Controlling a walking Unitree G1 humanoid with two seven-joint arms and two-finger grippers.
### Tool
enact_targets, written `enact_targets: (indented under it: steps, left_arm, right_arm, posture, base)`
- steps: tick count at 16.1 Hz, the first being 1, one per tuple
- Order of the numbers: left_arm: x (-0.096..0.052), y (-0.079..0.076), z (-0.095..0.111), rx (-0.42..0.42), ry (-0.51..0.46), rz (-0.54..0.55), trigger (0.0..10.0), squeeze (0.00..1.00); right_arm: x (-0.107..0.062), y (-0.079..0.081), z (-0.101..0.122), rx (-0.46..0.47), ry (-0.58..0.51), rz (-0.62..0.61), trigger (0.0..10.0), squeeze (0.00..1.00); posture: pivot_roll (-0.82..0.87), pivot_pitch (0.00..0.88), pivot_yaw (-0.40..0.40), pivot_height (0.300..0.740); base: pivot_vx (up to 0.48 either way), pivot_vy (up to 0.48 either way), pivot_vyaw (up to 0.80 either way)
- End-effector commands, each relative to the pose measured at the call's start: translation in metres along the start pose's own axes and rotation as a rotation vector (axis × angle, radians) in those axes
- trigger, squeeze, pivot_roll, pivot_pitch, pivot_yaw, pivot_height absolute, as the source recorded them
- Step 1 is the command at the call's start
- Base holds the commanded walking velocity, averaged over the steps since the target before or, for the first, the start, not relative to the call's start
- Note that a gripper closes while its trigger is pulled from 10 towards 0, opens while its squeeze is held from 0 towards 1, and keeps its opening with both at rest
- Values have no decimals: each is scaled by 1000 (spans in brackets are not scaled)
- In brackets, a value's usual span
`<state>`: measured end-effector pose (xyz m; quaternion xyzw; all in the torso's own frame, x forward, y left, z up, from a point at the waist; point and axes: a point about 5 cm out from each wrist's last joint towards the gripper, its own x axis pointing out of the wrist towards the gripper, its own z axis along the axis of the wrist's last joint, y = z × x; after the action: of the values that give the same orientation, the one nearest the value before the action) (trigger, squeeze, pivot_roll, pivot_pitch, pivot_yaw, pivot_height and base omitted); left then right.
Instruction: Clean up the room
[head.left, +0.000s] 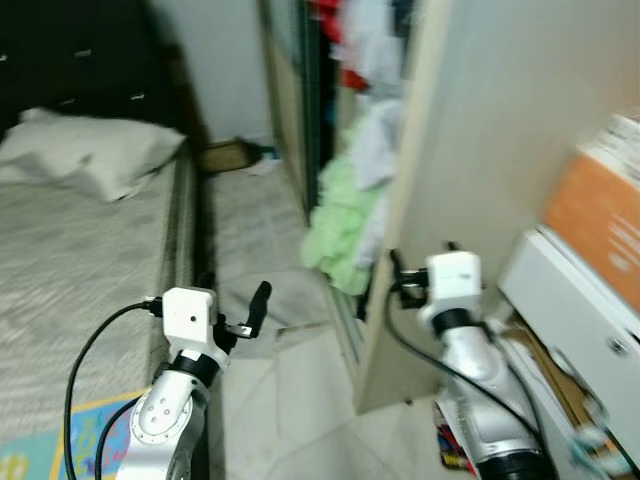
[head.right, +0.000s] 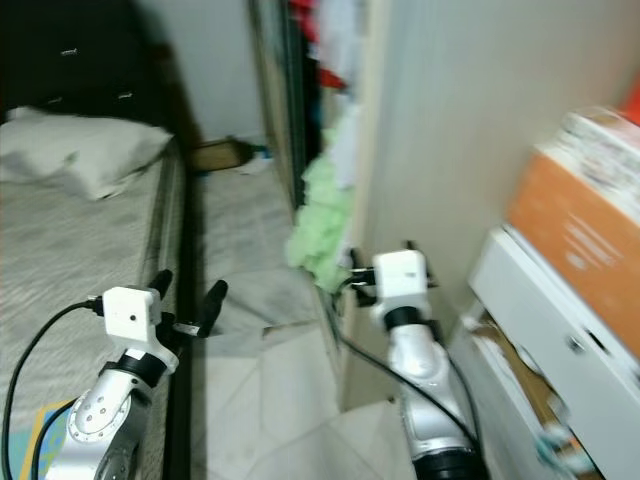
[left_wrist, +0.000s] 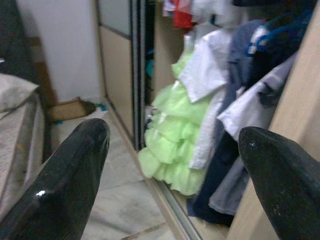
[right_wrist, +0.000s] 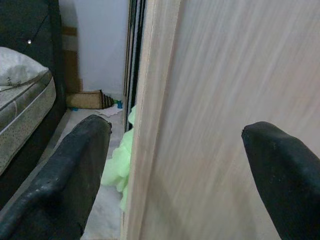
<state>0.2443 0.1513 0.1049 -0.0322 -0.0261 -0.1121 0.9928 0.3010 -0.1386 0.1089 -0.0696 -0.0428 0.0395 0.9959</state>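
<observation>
Bedroom, narrow tiled floor (head.left: 280, 400) aisle between bed and wardrobe; head views blurred.

Left gripper (left_wrist: 175, 165): raised at the bed's edge, above the aisle; fingers (left_wrist: 65, 185) spread wide apart, nothing between them. Pointed toward the open wardrobe.

Right gripper (right_wrist: 180, 170): raised close against the pale wooden wardrobe panel (right_wrist: 220, 110); fingers (right_wrist: 70, 175) spread wide, nothing held. Panel edge in line with the gap between the two fingers; contact with the wood not discernible.

Bed (head.left: 70, 270): on the robot's left, grey patterned mattress, dark frame and headboard. White pillow (head.left: 90, 155) lying at the head end, rumpled.

Wardrobe (head.left: 330, 120): open on the robot's right, sliding-door track along the floor. Hanging clothes inside: light green ruffled dress (left_wrist: 170, 150) reaching down near the floor at the wardrobe's front edge; white shirt (left_wrist: 210, 75) beside it, overlapping the green; dark blue garment (left_wrist: 250, 55) on a blue hanger; red item (left_wrist: 182, 12) higher up.

Brown bag-like item: low, soft, with a dark striped end, on the floor at the far end of the aisle against the white wall. Small scraps, white and blue, just beside it; too blurred to identify.

White drawer unit (head.left: 580, 320): far right, near the right arm, one drawer front with a small knob. Orange box (head.left: 595, 215) resting on top, paler items above it, blurred.

Colourful mat (head.left: 60, 440): at the lower left corner, beside the left arm, partly covered by it.

Black cables running from each wrist camera back along the silver arms.
</observation>
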Motion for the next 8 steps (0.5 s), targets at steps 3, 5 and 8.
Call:
enact_targets:
  steps: [3,5,8]
  left_arm:
    - [-6,7,3,10,-1,29,10000,0]
    - [-16,11,2,11,13,52,10000,0]
    - [-20,12,-1,13,26,60,10000,0]
  right_arm:
    - [-3,4,0,8,0,21,10000,0]
    - [-8,-1,-5,3,17,14,10000,0]
    - [-9,-1,-5,3,24,22,10000,0]
  posture:
    - [-18,25,-24,740]
    - [-13,25,-28,740]
    - [-11,23,-31,740]
  base:
    - [0,0,587]
    - [0,0,587]
    - [0,0,583]
